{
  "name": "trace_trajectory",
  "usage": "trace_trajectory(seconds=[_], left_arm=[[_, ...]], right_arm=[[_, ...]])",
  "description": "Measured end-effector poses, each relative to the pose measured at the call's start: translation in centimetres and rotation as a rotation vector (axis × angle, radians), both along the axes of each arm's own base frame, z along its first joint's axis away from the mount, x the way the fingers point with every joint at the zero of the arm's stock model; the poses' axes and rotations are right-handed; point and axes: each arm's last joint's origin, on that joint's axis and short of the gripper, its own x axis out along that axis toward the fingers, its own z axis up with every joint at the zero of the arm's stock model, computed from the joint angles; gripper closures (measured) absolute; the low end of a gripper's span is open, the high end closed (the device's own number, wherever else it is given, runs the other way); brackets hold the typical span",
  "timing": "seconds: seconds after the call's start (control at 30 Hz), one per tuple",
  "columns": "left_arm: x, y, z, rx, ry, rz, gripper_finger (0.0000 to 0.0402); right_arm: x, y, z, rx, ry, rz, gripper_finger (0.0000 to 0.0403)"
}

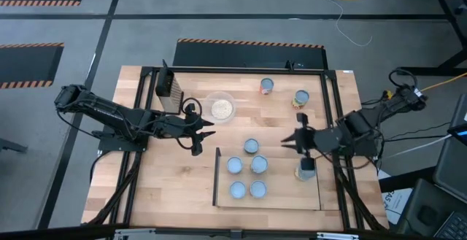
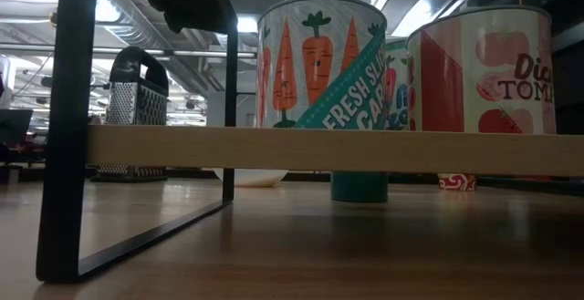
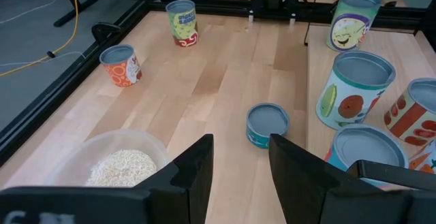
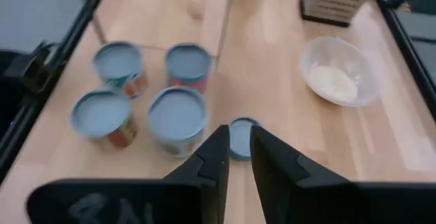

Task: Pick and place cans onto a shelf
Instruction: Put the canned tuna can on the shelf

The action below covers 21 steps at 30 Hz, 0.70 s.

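Four cans (image 1: 246, 176) sit in a square block on the left half of the shelf (image 1: 281, 200), and a fifth can (image 1: 306, 168) stands alone on the shelf's right side, right under the right arm. A short teal can (image 1: 251, 146) is on the bench (image 1: 182, 189) just behind the shelf's back edge, not on it. Two more cans (image 1: 267, 86) (image 1: 301, 98) are well apart from the rest, up near the far side of the bench.

The left hand (image 1: 206, 134) hovers left of the shelf with its fingers partly open and nothing between them. The rice bowl (image 1: 220, 107) is just beside it and the grater (image 1: 168, 87) a bit further back. The right hand (image 1: 290, 139) hangs over the shelf's back right part, pointing at the short teal can. Its fingers are nearly together with only a thin gap, and it's empty too.

The top-down view doesn't show that the shelf is raised, but the low view does. There you see the board (image 2: 182, 147) up on a dark frame (image 2: 68, 127), with a carrot can (image 2: 319, 63) and a tomato can (image 2: 484, 72) on top and the short teal can (image 2: 359, 186) peeking out underneath. The right wrist camera puts that teal can (image 4: 240, 137) just past the fingertips, beside the block of four. The left wrist camera catches the labels and the shelf's dark edge (image 3: 306, 81) between the short can (image 3: 267, 124) and the block.
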Motion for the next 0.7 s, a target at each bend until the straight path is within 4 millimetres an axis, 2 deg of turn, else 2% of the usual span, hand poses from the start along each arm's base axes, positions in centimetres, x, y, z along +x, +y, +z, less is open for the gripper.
trace_trajectory(seconds=[0.17, 0.4, 0.7], left_arm=[[0.0, 0.0, 0.0, 0.000, 0.000, 0.000, 0.0266], [0.0, 0.0, 0.0, 0.000, 0.000, 0.000, 0.0266], [0.0, 0.0, -0.1, 0.008, 0.007, -0.003, 0.0266]], right_arm=[[2.1, -1.7, -0.5, 0.077, 0.025, -0.041, 0.0338], [5.3, -3.7, -2.2, 0.109, 0.064, -0.123, 0.0333], [8.5, -6.2, -4.7, 0.214, 0.122, -0.197, 0.0266]])
